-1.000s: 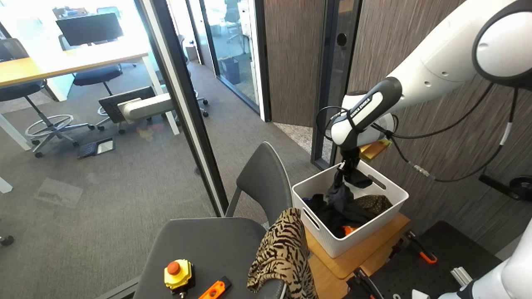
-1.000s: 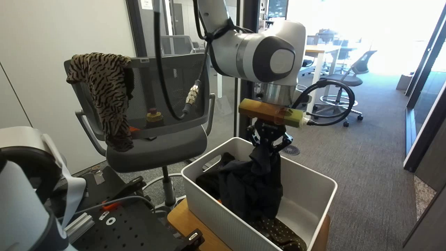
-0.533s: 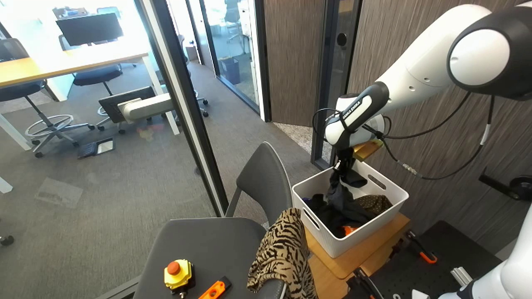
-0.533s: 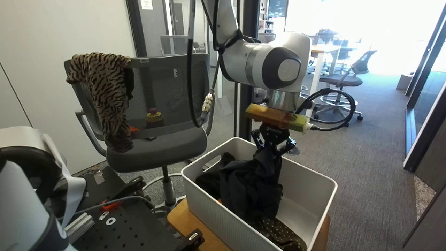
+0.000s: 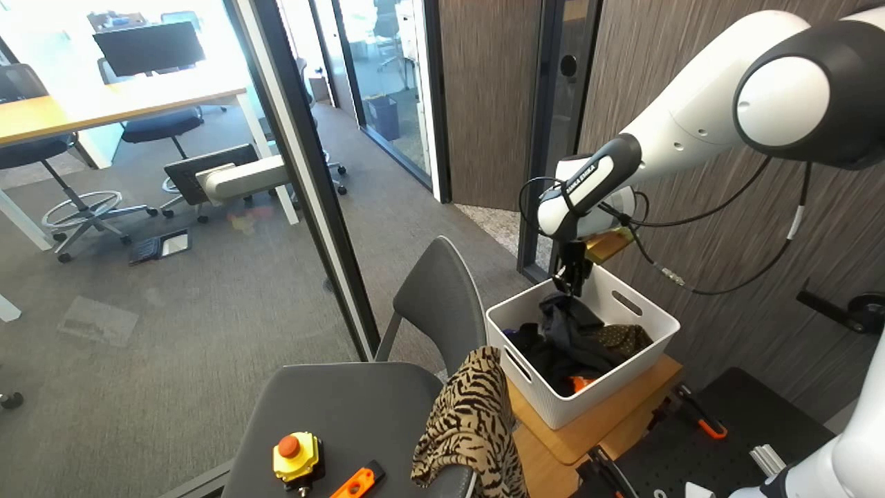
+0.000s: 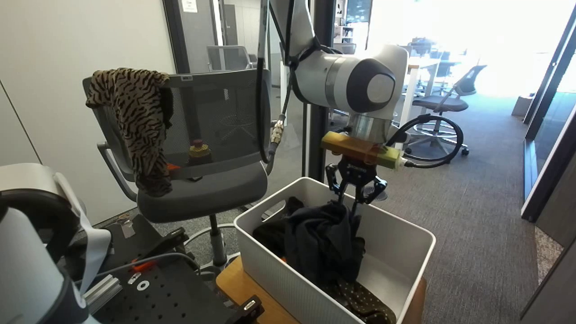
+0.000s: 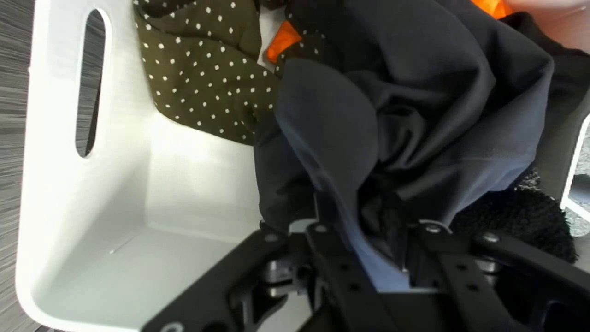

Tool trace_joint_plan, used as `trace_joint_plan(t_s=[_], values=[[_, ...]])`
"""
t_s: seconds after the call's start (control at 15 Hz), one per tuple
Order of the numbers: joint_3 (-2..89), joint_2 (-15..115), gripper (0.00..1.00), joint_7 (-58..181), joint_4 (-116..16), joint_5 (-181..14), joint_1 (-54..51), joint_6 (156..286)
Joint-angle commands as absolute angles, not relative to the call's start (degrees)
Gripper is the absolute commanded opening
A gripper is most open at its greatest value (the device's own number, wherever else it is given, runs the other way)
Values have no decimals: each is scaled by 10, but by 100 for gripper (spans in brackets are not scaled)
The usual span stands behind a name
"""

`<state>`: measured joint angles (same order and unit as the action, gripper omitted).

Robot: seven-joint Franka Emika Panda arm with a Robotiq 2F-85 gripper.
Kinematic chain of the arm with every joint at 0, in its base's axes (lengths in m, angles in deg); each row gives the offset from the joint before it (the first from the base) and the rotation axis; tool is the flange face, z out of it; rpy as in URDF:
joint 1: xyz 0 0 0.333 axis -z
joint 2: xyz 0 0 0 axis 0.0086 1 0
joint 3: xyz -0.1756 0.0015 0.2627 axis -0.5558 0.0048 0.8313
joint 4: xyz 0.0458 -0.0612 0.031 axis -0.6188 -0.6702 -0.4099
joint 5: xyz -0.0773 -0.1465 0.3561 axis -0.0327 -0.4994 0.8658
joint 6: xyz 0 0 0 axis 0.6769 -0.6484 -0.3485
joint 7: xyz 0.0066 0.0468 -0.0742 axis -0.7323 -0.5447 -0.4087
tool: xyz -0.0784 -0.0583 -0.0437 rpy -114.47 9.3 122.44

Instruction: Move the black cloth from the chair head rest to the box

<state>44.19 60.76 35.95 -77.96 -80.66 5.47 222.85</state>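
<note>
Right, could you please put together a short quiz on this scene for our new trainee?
1. True or false: the gripper is clamped shut on the black cloth.
2. Multiple choice: where is the striped cloth? A, heaped in the box; B, over the chair back; C, on the floor.
3. Short answer: what suggests that the task is nearly done?

Key:
1. False; the gripper's jaws stand apart, with a fold of cloth between them in the wrist view.
2. B.
3. The black cloth lies in the box and the jaws are apart, so probably only backing away remains.
</note>
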Motion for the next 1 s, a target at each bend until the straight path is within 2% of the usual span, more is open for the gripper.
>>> trace_joint_plan(t_s=[0.0,0.27,0.33,0.93], values=[[449,599,67,379,-762,-815,63,2193],[439,540,97,410,-792,-829,53,2165],[437,512,100,419,-808,-833,51,2153],[443,227,100,475,-947,-913,36,1993]])
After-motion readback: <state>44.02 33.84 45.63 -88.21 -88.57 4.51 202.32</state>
